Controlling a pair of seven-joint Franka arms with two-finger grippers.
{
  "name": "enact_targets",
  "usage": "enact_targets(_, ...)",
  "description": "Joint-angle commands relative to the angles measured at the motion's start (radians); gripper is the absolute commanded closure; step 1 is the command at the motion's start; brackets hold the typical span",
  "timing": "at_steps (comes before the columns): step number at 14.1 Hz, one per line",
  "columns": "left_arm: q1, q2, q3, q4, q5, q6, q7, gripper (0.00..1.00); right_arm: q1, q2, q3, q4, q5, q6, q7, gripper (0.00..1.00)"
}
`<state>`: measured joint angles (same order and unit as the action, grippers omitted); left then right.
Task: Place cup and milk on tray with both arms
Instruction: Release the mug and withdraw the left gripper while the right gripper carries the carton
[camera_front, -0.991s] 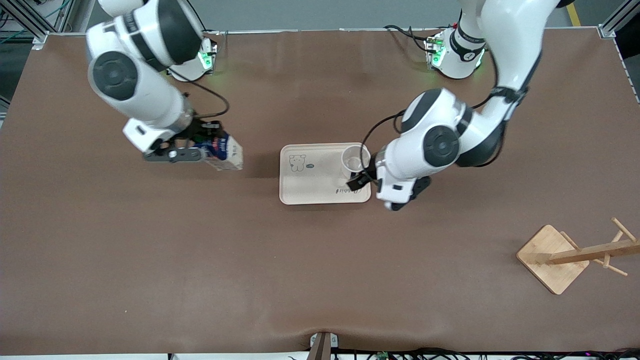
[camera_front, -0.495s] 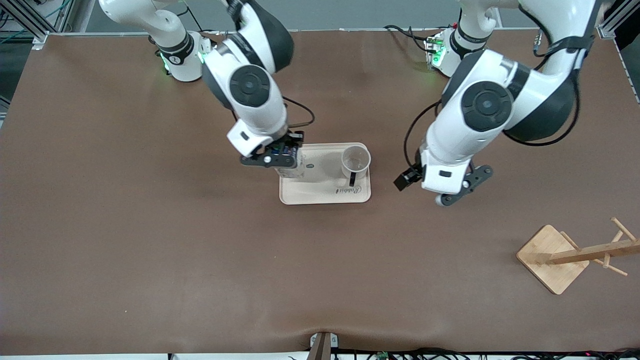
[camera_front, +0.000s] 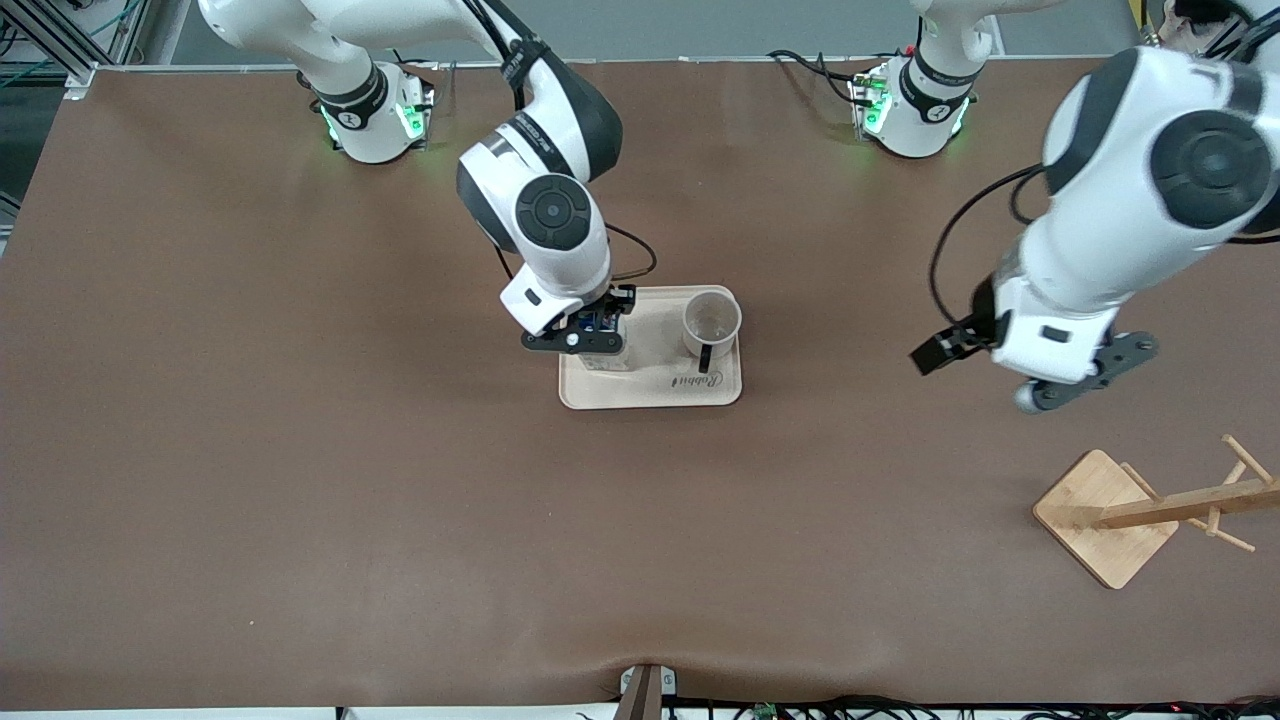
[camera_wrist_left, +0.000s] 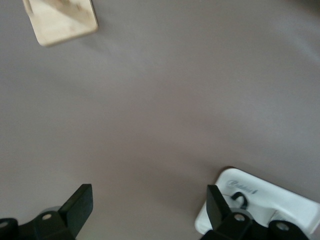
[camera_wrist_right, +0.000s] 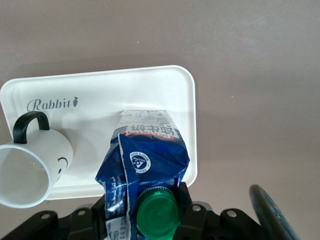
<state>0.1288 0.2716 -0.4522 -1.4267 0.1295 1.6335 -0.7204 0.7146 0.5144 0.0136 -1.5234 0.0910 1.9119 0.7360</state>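
Right gripper (camera_front: 592, 345) clenched on the milk (camera_wrist_right: 145, 165), carton held between the fingers over the tray (camera_front: 650, 385). Cup (camera_front: 711, 321) stands upright on the tray, beside the milk. Left gripper (camera_front: 1075, 375) released, fingers spread wide, empty, over bare table near the wooden rack (camera_front: 1105, 515).

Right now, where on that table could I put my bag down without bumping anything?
The broad brown table strip nearest the front camera is bare, bordered by the cream rectangular tray and the wooden rack. It's crowded on the tray: the white mug stands there, the right hand holds the blue milk carton. The open left hand hangs over bare table near the rack.
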Motion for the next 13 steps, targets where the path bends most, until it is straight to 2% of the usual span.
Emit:
enact_targets(1,0.072,-0.041,-0.003,-0.008,0.012,-0.03,0.129,0.0,0.023,0.032,-0.015,0.034,-0.027,0.001,0.026,0.68)
enact_targets(2,0.093,-0.045,-0.003,-0.008,0.012,-0.04,0.175,0.0,0.023,0.032,-0.015,0.032,-0.027,-0.005,0.028,0.45)
enact_targets(3,0.112,-0.045,0.0,-0.008,0.013,-0.052,0.218,0.0,0.023,0.032,-0.015,0.032,-0.027,-0.008,0.037,0.0)
enact_targets(7,0.179,-0.055,-0.003,-0.005,0.013,-0.06,0.331,0.0,0.017,0.016,-0.015,0.055,-0.027,-0.027,0.031,0.0)
enact_targets(10,0.207,-0.098,-0.006,-0.006,0.012,-0.069,0.355,0.0,0.008,0.015,-0.015,0.143,-0.025,-0.14,0.029,0.0)
enact_targets(12,0.192,-0.124,0.0,-0.006,0.01,-0.073,0.355,0.0,0.008,0.013,-0.015,0.172,-0.02,-0.163,0.029,0.0)
enact_targets(13,0.166,-0.137,0.025,-0.009,0.01,-0.073,0.355,0.0,0.006,0.013,-0.015,0.186,-0.019,-0.165,0.029,0.0)
